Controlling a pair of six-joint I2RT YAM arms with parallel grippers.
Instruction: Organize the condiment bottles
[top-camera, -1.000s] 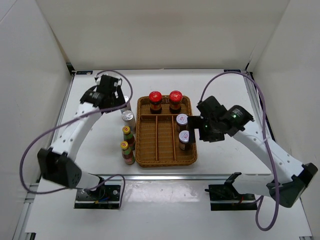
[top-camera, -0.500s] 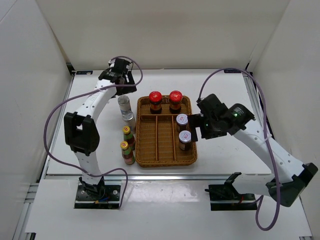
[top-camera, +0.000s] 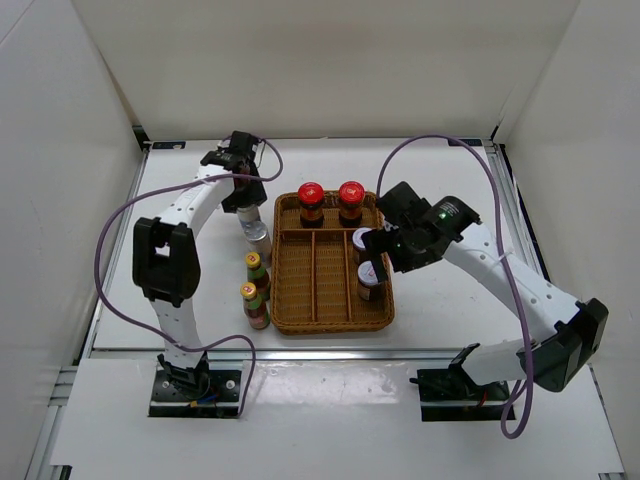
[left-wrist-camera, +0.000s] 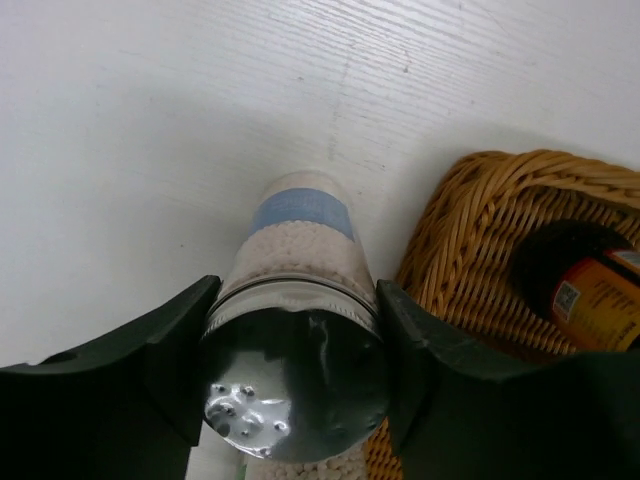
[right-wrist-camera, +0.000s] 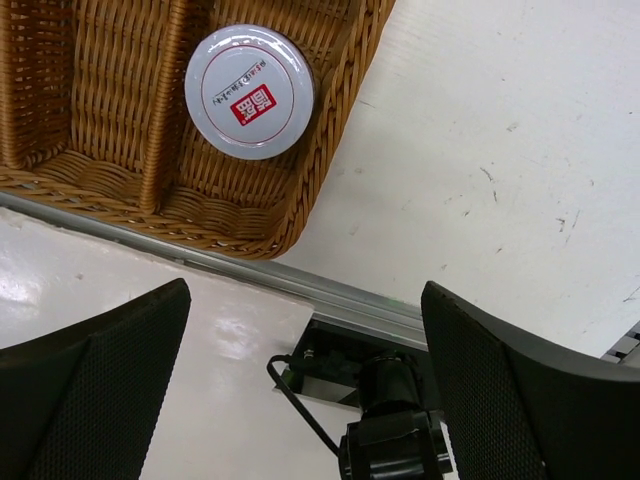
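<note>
Two grippers are in view. Left gripper (left-wrist-camera: 297, 330) clasps a silver-capped bottle (left-wrist-camera: 300, 240) standing on the table (left-wrist-camera: 150, 120), just beside the basket's (left-wrist-camera: 470, 220) far left corner. Right gripper (right-wrist-camera: 305, 290) hangs wide open over the basket's right side, above a grey-capped bottle (right-wrist-camera: 249, 92) inside.

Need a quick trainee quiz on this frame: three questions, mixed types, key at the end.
1. True or false: the right gripper holds a bottle.
2. What stands between the fingers of the left gripper? A: green-capped bottle. B: silver-capped bottle. C: nothing.
3. How many bottles stand in the wicker tray?
Key: 1 false, open and empty. 2 B. 3 four: two red-capped bottles, two grey-capped bottles.
</note>
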